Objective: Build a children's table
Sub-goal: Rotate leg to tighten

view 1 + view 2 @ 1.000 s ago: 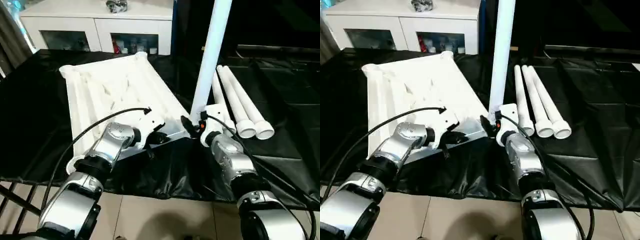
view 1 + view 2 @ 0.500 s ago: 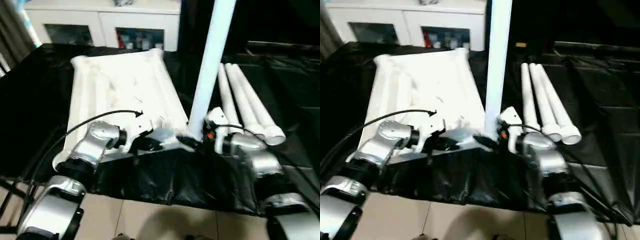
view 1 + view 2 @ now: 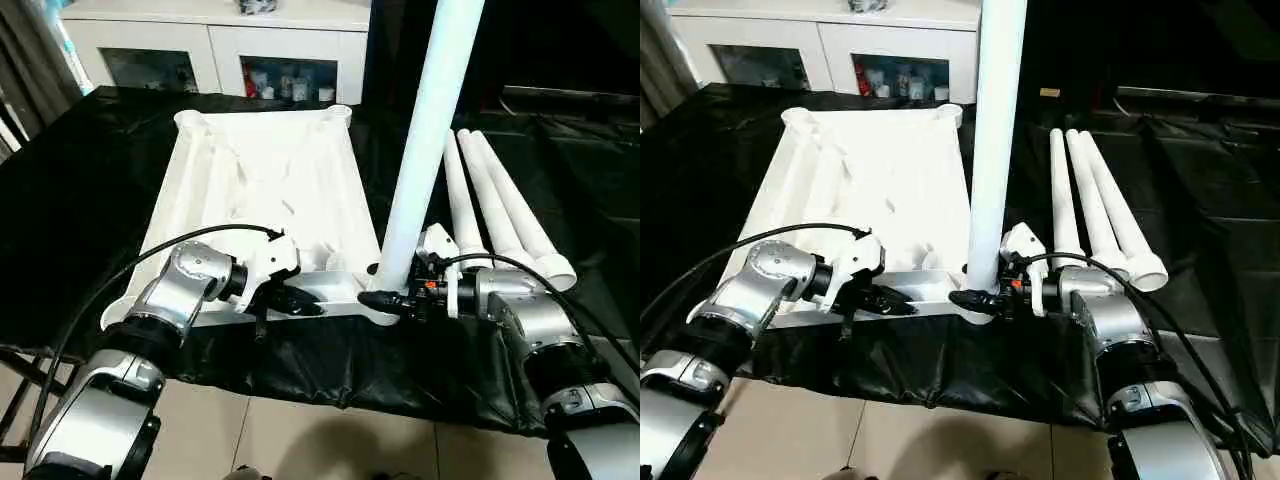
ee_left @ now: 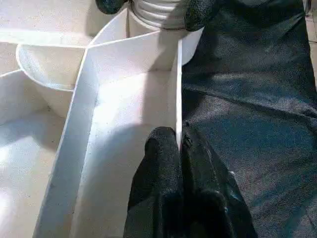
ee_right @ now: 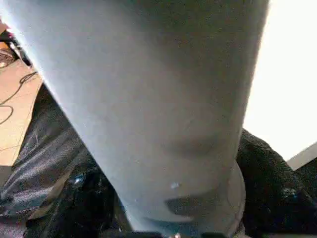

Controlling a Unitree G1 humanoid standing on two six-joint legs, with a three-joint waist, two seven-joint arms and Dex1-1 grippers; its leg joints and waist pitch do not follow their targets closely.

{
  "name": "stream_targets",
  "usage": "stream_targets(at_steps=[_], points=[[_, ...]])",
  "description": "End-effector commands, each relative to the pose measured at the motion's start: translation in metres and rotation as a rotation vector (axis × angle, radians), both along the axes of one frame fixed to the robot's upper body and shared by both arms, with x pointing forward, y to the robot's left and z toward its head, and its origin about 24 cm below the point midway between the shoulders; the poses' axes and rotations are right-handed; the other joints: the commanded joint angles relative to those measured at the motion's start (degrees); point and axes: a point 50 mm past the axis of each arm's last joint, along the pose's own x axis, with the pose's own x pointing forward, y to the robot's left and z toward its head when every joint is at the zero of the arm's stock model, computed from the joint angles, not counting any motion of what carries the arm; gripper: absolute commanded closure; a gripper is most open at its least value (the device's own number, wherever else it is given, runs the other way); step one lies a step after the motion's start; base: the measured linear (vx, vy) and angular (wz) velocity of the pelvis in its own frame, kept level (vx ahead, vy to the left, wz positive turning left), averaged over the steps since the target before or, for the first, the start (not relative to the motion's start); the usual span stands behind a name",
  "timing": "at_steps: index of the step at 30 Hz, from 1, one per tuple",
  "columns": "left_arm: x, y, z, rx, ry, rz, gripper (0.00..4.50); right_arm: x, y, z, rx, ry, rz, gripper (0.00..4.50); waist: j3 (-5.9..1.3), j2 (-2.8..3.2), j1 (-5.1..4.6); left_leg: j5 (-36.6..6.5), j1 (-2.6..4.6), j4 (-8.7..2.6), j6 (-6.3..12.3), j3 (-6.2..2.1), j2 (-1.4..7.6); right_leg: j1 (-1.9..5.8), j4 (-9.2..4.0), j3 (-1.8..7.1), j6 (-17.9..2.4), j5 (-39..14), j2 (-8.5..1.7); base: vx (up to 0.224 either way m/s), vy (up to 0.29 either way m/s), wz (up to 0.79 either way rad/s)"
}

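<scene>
Table panel: lies underside up on the covered tabletop.
Upright leg: in the panel's near right corner socket.
Three loose legs: right of the panel, side by side.
Cabinet: behind the panel.
Left tool: on the panel's near rim.
Right tool: at the upright leg's base.

The right gripper has swung from below to beside the upright white tubular leg, forearm now lying across the counter.
</scene>
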Motion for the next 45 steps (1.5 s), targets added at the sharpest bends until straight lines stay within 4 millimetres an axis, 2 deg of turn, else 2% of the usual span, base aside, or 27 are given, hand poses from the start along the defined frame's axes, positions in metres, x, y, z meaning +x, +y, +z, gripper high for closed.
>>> stream_targets(at_steps=[1,3,5,6,7,9,10,11,12,13,16,18,20,23,26,28,30,32,33,34,37,40,42,44,45], points=[[0.008,-0.009,0.007,-0.023,-0.052,0.043,4.5,-0.009,0.017,-0.013,-0.008,0.039,0.049,1.72,-4.54,-0.66,-0.01,-7.92,0.23,-3.63,4.76,-0.42,1.58,3.58,-2.94,2.73,-14.02,-11.78,-3.22,0.0,0.0,0.0],[0.012,-0.012,0.007,-0.038,-0.065,0.109,4.5,-0.01,0.023,-0.018,-0.002,0.032,0.003,1.72,-4.35,-0.62,0.1,-8.74,0.25,-3.69,4.36,-0.39,1.53,3.47,-3.23,2.74,-13.32,-13.89,-3.25,0.0,0.0,0.0],[0.015,-0.016,0.008,-0.046,-0.083,0.15,4.5,-0.009,0.028,-0.022,-0.003,0.031,-0.06,1.73,-3.8,-0.65,-0.08,-12.45,0.75,-4.06,2.74,-0.5,1.39,3.14,-4.32,2.61,-10.95,-21.83,-3.31,0.0,0.0,0.0],[0.017,-0.02,0.008,-0.049,-0.093,0.194,4.5,-0.006,0.033,-0.026,-0.009,0.013,-0.138,1.73,-3.78,-0.7,-0.13,-13.37,0.91,-4.1,2.27,-0.59,1.37,3.12,-4.5,2.53,-10.25,-23.98,-3.35,0.0,0.0,0.0],[0.021,-0.025,0.008,-0.057,-0.107,0.252,4.5,-0.001,0.038,-0.031,-0.025,-0.003,-0.246,1.73,-3.68,-0.67,-0.42,-14.48,1.18,-4.17,1.28,-0.68,1.37,2.73,-4.89,2.6,-9.38,-26.67,-3.5,0.0,0.0,0.0],[0.024,-0.031,0.008,-0.067,-0.118,0.313,4.5,0.003,0.043,-0.036,-0.036,-0.006,-0.366,1.74,-3.56,-0.51,-1.04,-16.11,1.35,-4.26,0.25,-0.96,1.06,2.68,-5.44,2.29,-7.86,-30.43,-3.48,0.0,0.0,0.0],[0.025,-0.034,0.008,-0.07,-0.119,0.335,4.5,0.005,0.045,-0.038,-0.036,-0.003,-0.407,1.74,-3.53,-0.55,-1.34,-16.6,1.43,-4.26,0.14,-0.96,1.04,2.56,-5.61,2.25,-7.45,-31.19,-3.41,-0.051,0.008,-0.01],[0.027,-0.039,0.008,-0.077,-0.123,0.372,4.5,0.007,0.05,-0.04,-0.043,-0.005,-0.456,1.75,-3.42,-0.52,-2.0,-17.73,1.3,-4.23,0.42,-1.15,0.85,2.58,-6.03,1.84,-6.41,-33.34,-3.32,-0.051,0.008,-0.01],[0.028,-0.045,0.008,-0.083,-0.129,0.416,4.5,0.009,0.057,-0.041,-0.051,-0.006,-0.511,1.75,-3.41,-0.48,-2.18,-18.01,1.3,-4.23,0.45,-1.15,0.84,2.54,-6.17,1.74,-6.14,-33.75,-3.3,0.0,0.0,0.0],[0.029,-0.05,0.009,-0.085,-0.14,0.429,4.5,0.011,0.063,-0.041,-0.038,0.01,-0.547,1.75,-3.4,-0.31,-2.55,-18.88,1.54,-4.19,0.62,-1.23,0.78,2.41,-6.58,1.47,-5.72,-34.34,-3.23,0.0,0.0,0.0],[0.03,-0.058,0.01,-0.086,-0.16,0.458,4.5,0.016,0.076,-0.037,-0.03,0.014,-0.626,1.75,-3.34,-0.32,-3.27,-20.85,1.52,-4.17,1.09,-1.42,0.56,2.3,-7.08,0.98,-4.75,-35.6,-3.08,0.0,0.0,0.0],[0.03,-0.065,0.01,-0.091,-0.169,0.477,4.5,0.019,0.088,-0.031,-0.005,-0.008,-0.658,1.75,-3.39,-0.26,-3.37,-21.26,1.45,-4.31,1.42,-1.52,0.68,2.32,-7.16,0.97,-4.64,-35.03,-3.17,0.0,0.0,0.0],[0.028,-0.069,0.01,-0.102,-0.168,0.468,4.5,0.02,0.094,-0.028,0.014,-0.019,-0.65,1.2,-3.47,-0.37,-3.45,-21.68,1.42,-4.42,1.51,-1.57,0.76,2.39,-7.06,0.93,-4.97,-34.09,-3.19,0.0,0.0,0.0],[0.025,-0.071,0.009,-0.115,-0.17,0.427,4.5,0.02,0.092,-0.027,0.048,-0.01,-0.64,1.03,-3.73,-0.37,-3.27,-19.64,0.8,-4.78,2.18,-1.5,1.04,2.83,-6.17,1.53,-6.96,-28.26,-3.25,0.0,0.0,0.0],[0.023,-0.068,0.009,-0.119,-0.172,0.393,4.5,0.021,0.085,-0.025,0.043,-0.036,-0.625,0.68,-3.97,-0.37,-3.25,-17.41,0.58,-4.74,2.5,-1.25,1.09,3.09,-5.51,2.02,-9.04,-23.43,-3.38,0.0,0.0,0.0],[0.021,-0.062,0.009,-0.117,-0.174,0.356,4.5,0.022,0.078,-0.023,0.038,-0.066,-0.593,0.61,-4.1,-0.57,-3.18,-15.9,0.41,-4.56,3.26,-1.06,1.08,3.29,-5.14,2.2,-10.26,-21.09,-3.43,0.027,-0.006,-0.01],[0.019,-0.058,0.01,-0.117,-0.172,0.321,4.5,0.021,0.073,-0.022,0.036,-0.078,-0.539,0.61,-4.14,-0.52,-3.07,-14.55,0.3,-4.42,3.96,-0.92,1.0,3.37,-5.0,2.28,-10.84,-19.93,-3.39,0.0,0.0,0.0],[0.015,-0.048,0.009,-0.112,-0.147,0.246,4.5,0.015,0.063,-0.019,0.046,-0.097,-0.396,0.61,-4.18,-0.61,-2.76,-13.22,0.13,-4.15,4.96,-0.78,1.08,3.53,-4.54,2.44,-11.59,-17.71,-3.29,0.0,0.0,0.0],[0.015,-0.048,0.009,-0.112,-0.147,0.246,4.5,0.015,0.063,-0.019,0.046,-0.097,-0.396,0.61,-4.17,-0.66,-2.82,-12.94,-0.04,-4.07,5.18,-0.72,1.06,3.52,-4.35,2.54,-11.86,-17.2,-3.31,0.0,0.0,0.0],[0.012,-0.042,0.009,-0.107,-0.131,0.188,4.5,0.011,0.057,-0.015,0.057,-0.102,-0.304,0.61,-4.25,-0.54,-2.71,-12.2,0.0,-4.02,5.18,-0.74,1.07,3.61,-4.18,2.51,-12.29,-16.96,-3.34,0.0,0.0,0.0],[0.008,-0.035,0.009,-0.096,-0.095,0.128,4.5,0.006,0.048,-0.011,0.078,-0.086,-0.197,0.61,-4.76,-0.43,-2.07,-6.54,-0.24,-3.69,6.69,-0.61,1.32,4.02,-2.87,2.51,-14.38,-8.42,-2.99,0.0,0.0,0.0],[0.004,-0.026,0.009,-0.07,-0.07,0.054,4.5,0.001,0.038,-0.008,0.062,-0.075,-0.086,0.61,-5.11,-0.36,-1.62,-3.68,-0.25,-3.16,8.6,-0.47,1.33,3.84,-1.85,2.58,-16.67,-1.53,-2.86,0.0,0.0,0.0],[0.003,-0.023,0.009,-0.065,-0.058,0.036,4.5,0.0,0.035,-0.007,0.054,-0.067,-0.056,0.61,-4.89,-0.43,-1.37,-4.78,-0.24,-3.19,8.94,-0.39,1.38,3.62,-2.01,2.53,-16.97,-2.66,-2.86,0.0,0.0,0.0],[0.0,-0.014,0.01,-0.04,-0.028,-0.014,4.5,-0.003,0.026,-0.006,0.028,-0.037,0.024,0.61,-4.48,-0.57,-0.74,-8.55,0.16,-3.44,7.32,-0.26,1.53,3.33,-2.71,2.62,-15.86,-8.88,-2.95,0.0,0.0,0.0],[0.0,-0.014,0.01,-0.039,-0.026,-0.015,4.5,-0.004,0.026,-0.006,0.027,-0.035,0.026,0.61,-4.43,-0.5,-0.59,-9.23,0.3,-3.53,6.79,-0.29,1.6,3.25,-2.79,2.65,-15.54,-10.16,-2.99,0.0,0.0,0.0]])
